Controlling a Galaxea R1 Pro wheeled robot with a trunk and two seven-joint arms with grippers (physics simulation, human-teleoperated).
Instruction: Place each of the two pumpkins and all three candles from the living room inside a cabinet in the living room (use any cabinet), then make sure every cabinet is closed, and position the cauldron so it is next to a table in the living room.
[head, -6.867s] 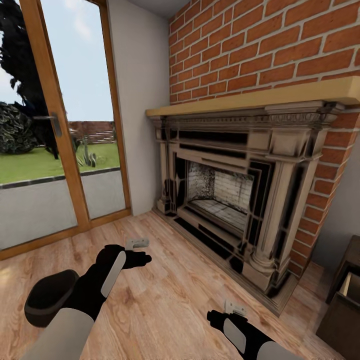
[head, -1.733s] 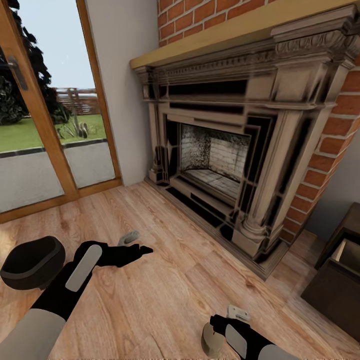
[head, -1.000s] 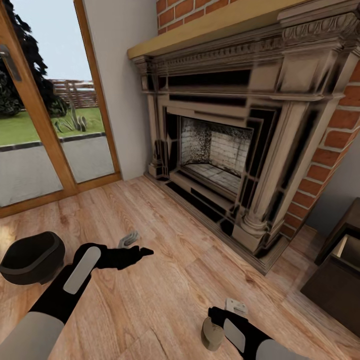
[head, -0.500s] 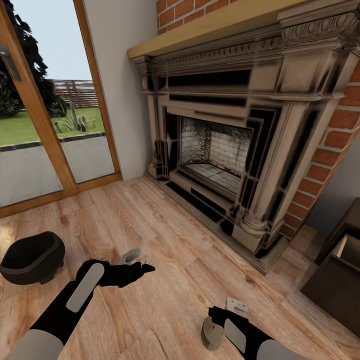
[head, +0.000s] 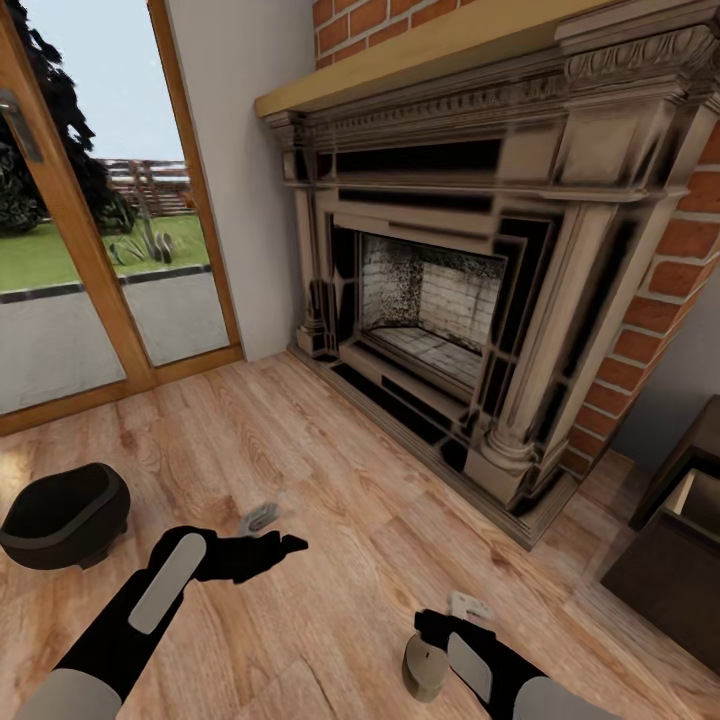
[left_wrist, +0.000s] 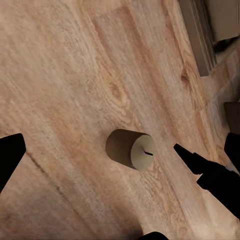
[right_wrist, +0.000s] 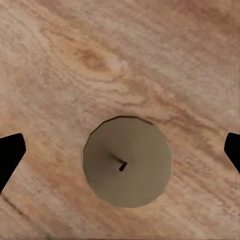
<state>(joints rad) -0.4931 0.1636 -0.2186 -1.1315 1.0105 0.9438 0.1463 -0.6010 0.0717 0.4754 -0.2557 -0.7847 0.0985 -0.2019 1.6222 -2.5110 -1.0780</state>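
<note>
Closest in, the right gripper (right_wrist: 120, 150) hangs straight above a candle (head: 424, 668) standing upright on the wood floor (head: 330, 560), wick up, jaws spread wide with nothing in them. So a straight drop looks like the move, and the right arm is way nearer. Left gripper (head: 270, 533) is open and empty too. Cauldron (head: 62, 514) sits farther left, fireplace (head: 440, 310) beyond.
</note>
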